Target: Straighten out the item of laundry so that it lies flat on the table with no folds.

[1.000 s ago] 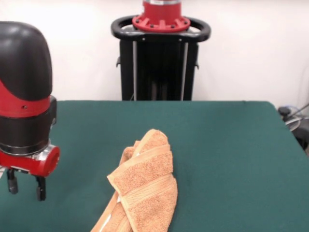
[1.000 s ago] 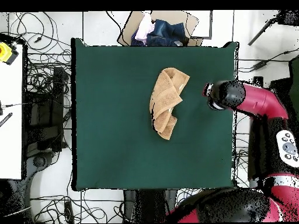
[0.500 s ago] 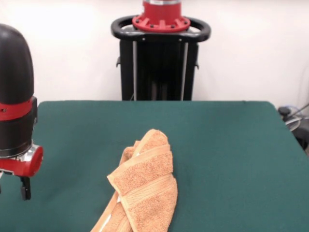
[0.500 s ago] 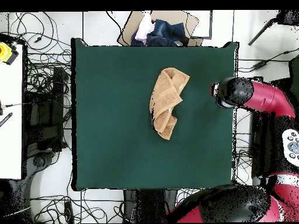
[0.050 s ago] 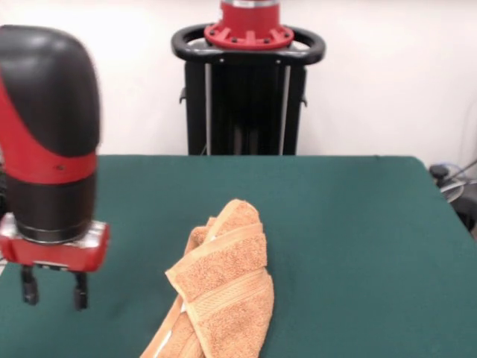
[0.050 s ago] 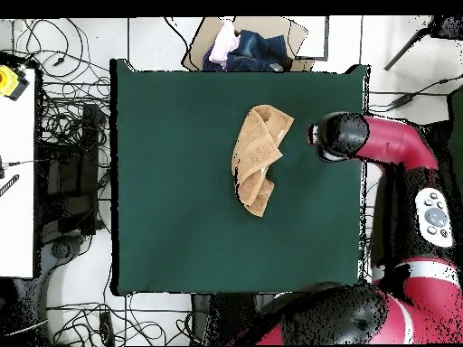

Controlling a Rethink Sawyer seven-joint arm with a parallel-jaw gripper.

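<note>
The item of laundry (image 5: 223,287) is an orange-tan towel, crumpled and folded over itself, with band stripes running across its upper fold. It lies on the green table (image 5: 358,224), reaching the picture's bottom edge in the front view. In the overhead view the item of laundry (image 6: 258,158) sits in the table's (image 6: 181,199) upper middle. My gripper (image 5: 54,295) hangs left of the towel and clear of it, just above the cloth top. It is open, with nothing between its fingers. From above, only the arm's head (image 6: 336,135) shows, right of the towel, and it hides the fingers.
A cardboard box with clothes (image 6: 244,45) stands just beyond the table's top edge in the overhead view. Cables (image 6: 68,117) cover the floor at the left, beside a white bench (image 6: 16,181). The arm's red links (image 6: 411,172) run along the table's right side.
The gripper first swung out toward the table's side edge, then came back in and now hangs closer to the towel than a second ago. The towel has not moved.
</note>
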